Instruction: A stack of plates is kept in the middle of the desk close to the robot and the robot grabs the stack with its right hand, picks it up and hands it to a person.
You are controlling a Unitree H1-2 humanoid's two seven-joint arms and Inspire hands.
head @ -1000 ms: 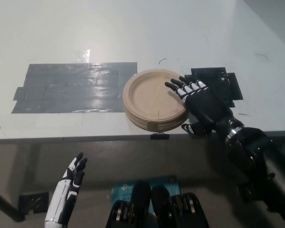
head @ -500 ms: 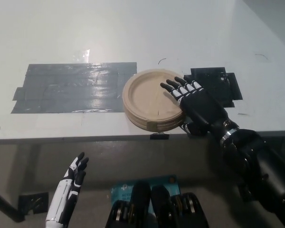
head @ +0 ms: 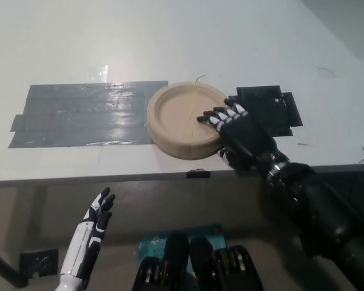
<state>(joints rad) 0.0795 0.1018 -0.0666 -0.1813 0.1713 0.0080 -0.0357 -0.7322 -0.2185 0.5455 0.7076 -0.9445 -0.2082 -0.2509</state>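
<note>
The right hand (head: 239,134) is reaching further over the stack of plates (head: 185,127) than a second ago, fingertips now lying well inside the top plate's rim, thumb closing against the stack's near edge.

A: What's the stack look like from your end?

B: I see a stack of plates (head: 182,118), round, pale tan, wood-like, raised rim, shallow flat well. Top plate empty.

A: Pose?

B: Flat, level, edges lined up, so it reads almost as one thick disc. Can't count the plates.

A: Where abouts?

B: Near the front edge of the white desk (head: 170,36), approx. mid-width. Its left rim overlaps the end of the grey tape patch (head: 79,112); black tape patch (head: 264,109) just to its right.
</note>
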